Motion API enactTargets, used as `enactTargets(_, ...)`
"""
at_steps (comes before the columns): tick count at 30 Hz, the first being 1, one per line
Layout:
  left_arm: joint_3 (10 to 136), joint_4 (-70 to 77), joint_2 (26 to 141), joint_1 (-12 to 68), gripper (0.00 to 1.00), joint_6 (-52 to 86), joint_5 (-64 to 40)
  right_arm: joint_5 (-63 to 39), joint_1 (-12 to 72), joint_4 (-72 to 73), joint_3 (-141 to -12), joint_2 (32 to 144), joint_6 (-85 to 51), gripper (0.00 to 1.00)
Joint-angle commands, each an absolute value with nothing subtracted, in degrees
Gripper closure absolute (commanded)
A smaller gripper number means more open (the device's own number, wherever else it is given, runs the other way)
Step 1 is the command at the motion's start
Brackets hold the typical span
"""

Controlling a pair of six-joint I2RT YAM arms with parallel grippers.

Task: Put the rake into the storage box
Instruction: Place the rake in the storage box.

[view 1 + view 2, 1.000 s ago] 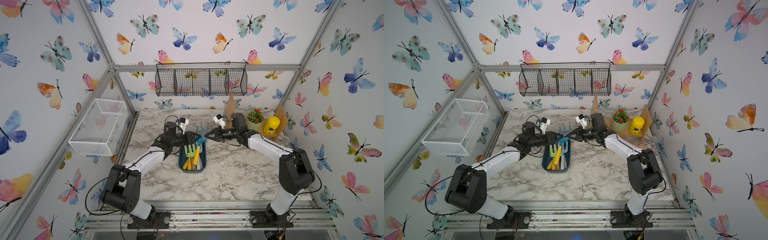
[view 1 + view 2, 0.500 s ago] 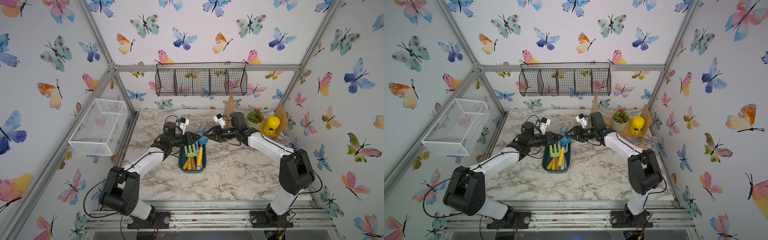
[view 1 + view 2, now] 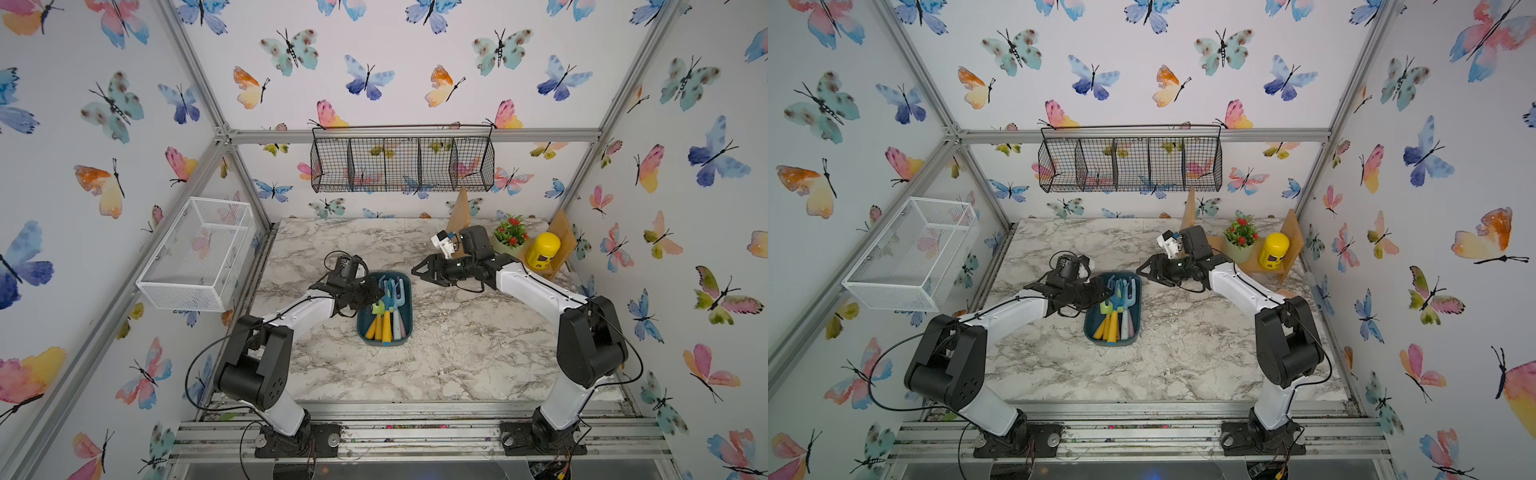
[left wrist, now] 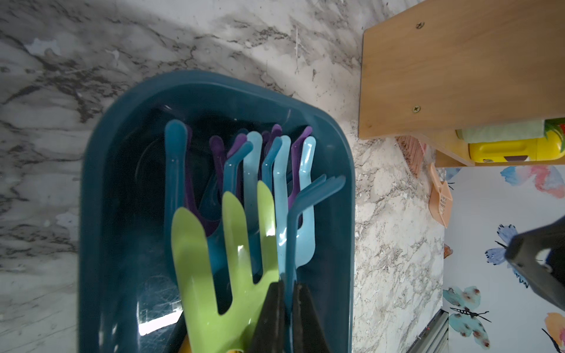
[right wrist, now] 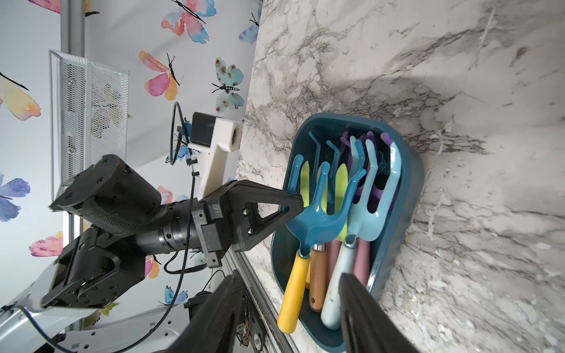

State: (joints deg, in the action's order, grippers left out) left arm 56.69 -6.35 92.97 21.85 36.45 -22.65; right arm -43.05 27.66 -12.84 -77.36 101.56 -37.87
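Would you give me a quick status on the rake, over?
Left gripper shut on the rake, at a tine; right gripper open, empty. Rake lies atop other tools inside storage box. No obstruction seen.

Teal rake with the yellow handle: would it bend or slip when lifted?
Probably stiff: the teal rake has thick moulded tines. Its glossy plastic looks slippery. Pinched at one tine by the left tool, it may pivot, handle drooping.

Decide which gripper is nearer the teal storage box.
Left. The left gripper reaches over the storage box, jaws shut on the rake inside it. The right gripper hangs open beside its far corner, apart from it.
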Motion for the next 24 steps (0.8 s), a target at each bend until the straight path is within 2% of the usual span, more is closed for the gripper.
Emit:
enactTargets(1,58.69,-7.05,94.68,22.89,1.00,36.10,-19.95,-40.96,27.11,-14.41,-76.98,100.40,-36.39,0.44)
enactTargets(12,59.89,-4.24,98.17,23.35,1.00,37.00,-20.41,-41.39,26.81,-15.12,-76.11,100.11,-36.21,0.44)
enactTargets(24,60.38,-3.25,99.78,23.33,1.00,36.56,-15.15,-42.41,26.81,-15.11,-77.34,101.86,-36.34,0.43)
